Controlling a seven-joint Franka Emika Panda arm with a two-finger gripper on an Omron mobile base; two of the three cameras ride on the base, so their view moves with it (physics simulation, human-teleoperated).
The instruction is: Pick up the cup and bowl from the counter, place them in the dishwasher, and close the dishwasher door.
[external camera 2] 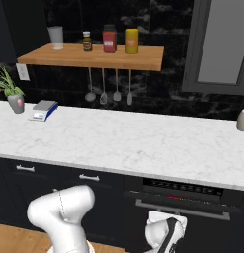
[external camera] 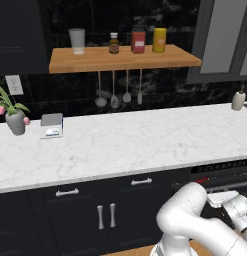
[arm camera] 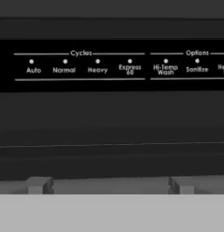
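The arm is folded low in front of the dishwasher (external camera 2: 185, 197); the gripper (arm camera: 109, 185) faces the appliance's front at close range, its two finger tips (arm camera: 38, 185) standing well apart, so the claw is spread and holds nothing. The hand view shows the control strip (arm camera: 109, 65) with its "Cycles" and "Options" labels, and a dark flat surface below it. In the right base view the dishwasher door (external camera 2: 192, 232) appears upright under the strip, with its silver bar handle (external camera 2: 183, 210) just above the wrist; whether it is latched or slightly ajar cannot be told.

The counter (external camera: 125, 140) carries a plant pot (external camera: 16, 121), a small box (external camera: 51, 125) and a pale bottle (external camera: 238, 101) at its right end; the wooden shelf (external camera: 125, 59) holds a glass and jars; no cup or bowl can be identified on the marble, and the racks inside the appliance are hidden.

Judgement: the step in hand concerns the door, most likely its closing or the check of it; the loading seems done, though this is not confirmed. The next move calls for flat, steady pressure on the panel, clear of the handle, until the door seats; thereafter a straight withdrawal.
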